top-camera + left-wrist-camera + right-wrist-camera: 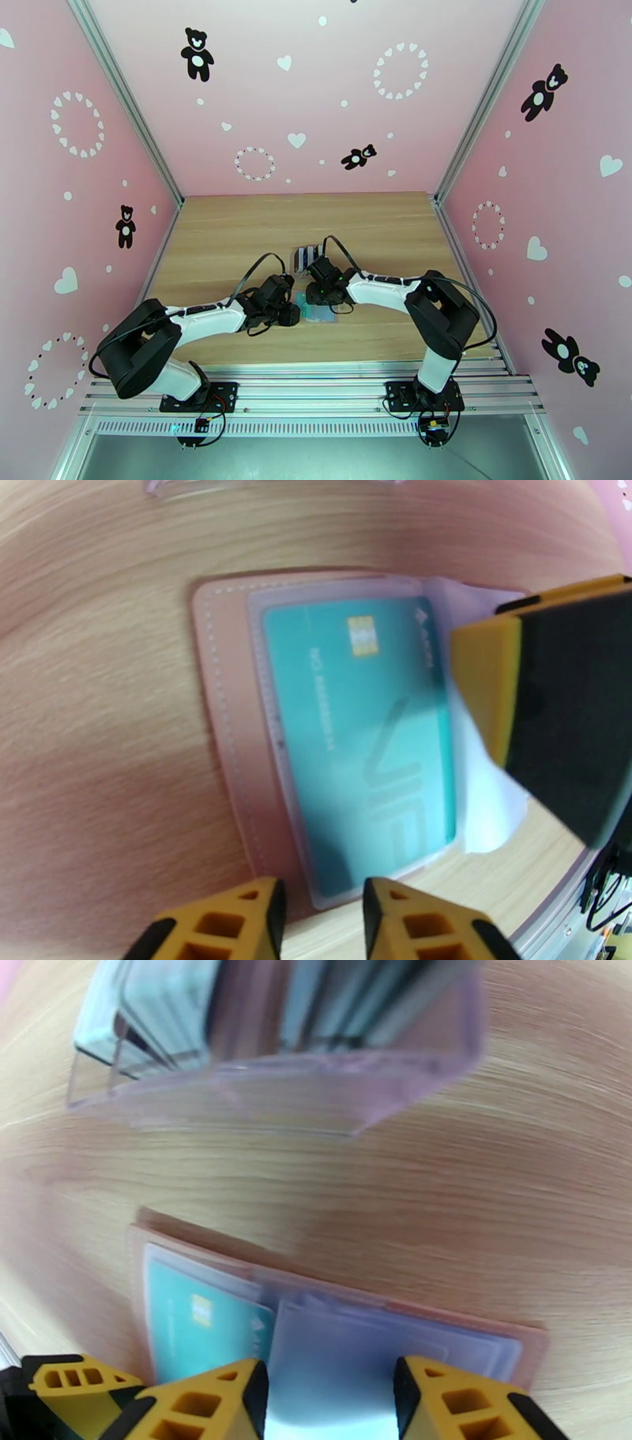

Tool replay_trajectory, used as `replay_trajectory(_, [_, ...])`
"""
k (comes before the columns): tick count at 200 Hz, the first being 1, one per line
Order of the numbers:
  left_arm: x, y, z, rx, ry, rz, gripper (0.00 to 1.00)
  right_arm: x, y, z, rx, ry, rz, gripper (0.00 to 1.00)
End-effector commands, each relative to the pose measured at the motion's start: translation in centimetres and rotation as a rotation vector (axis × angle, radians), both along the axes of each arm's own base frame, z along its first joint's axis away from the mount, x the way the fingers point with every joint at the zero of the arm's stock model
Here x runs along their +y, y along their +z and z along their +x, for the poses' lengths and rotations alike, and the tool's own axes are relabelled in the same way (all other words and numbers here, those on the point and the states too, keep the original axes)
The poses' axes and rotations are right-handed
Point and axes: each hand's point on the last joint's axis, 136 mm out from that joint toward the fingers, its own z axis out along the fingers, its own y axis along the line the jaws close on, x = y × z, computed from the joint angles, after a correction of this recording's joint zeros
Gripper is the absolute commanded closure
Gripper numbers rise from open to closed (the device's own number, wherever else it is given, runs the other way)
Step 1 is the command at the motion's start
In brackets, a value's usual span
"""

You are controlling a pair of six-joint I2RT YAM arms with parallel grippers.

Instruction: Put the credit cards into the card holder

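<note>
Found the card holder (pixel 317 313) lying open and flat on the wooden surface (pixel 229 237), about midway across, just on the near side of a slotted stand (pixel 308 256). Saw both arms stretched in toward it from either side, with the left pincer (pixel 289 314) at its left edge and the right pincer (pixel 322 294) over its far part. Through the left wrist camera, made out the pink stitched cover (pixel 225 717) with a clear sleeve (pixel 332 886) on top and a teal card (pixel 359 733) tucked inside that sleeve, its chip showing. Noted the left pincer (pixel 320 922) at the holder's near edge, fingers a little apart, the cover's edge and the sleeve's corner between them, nothing held. Saw one black-padded finger (pixel 561 709) of the right pincer lying over a loose pale sleeve page (pixel 482 796) just to the right of the teal card. Through the right wrist camera, saw the right pincer (pixel 332 1402) with its fingers well apart, tips down at the stack of clear sleeves (pixel 347 1347), the topmost one running on beneath one finger, so gripping nothing. Picked out the teal card (pixel 201 1331) at the left of that stack. Beyond the card holder, a little apart from it, saw the stand (pixel 276 1098) as clear plastic, with more cards (pixel 178 1007) standing upright in its slots, some light blue and some grey, too blurred for any print.
</note>
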Motion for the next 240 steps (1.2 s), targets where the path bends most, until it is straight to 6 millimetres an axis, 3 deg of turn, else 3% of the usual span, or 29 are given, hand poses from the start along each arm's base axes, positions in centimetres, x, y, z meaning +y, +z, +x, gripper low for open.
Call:
replay_trajectory(1, [-0.1, 0.5, -0.5, -0.002, -0.033, -0.025, 0.61, 1.5, -1.1, -1.2, 0.064, 0.007, 0.071, 0.52])
replay_trajectory(40, [-0.4, 1.2, -0.6, -0.016, -0.056, -0.054, 0.48, 2.8, -0.5, -1.2, 0.074, -0.012, 0.176, 0.52])
replay_trajectory(87, [-0.7, 2.1, -0.7, -0.031, -0.066, -0.106, 0.36, 2.8, 0.4, -1.2, 0.072, -0.095, 0.31, 0.52])
replay_trajectory(146, [-0.8, 2.2, -0.7, -0.024, -0.073, -0.127, 0.32, 3.9, 1.8, -1.5, 0.086, -0.103, 0.442, 0.52])
replay_trajectory(240, [-1.0, 2.5, -0.5, -0.017, -0.066, -0.176, 0.27, 4.6, 3.3, -1.8, 0.084, -0.083, 0.494, 0.52])
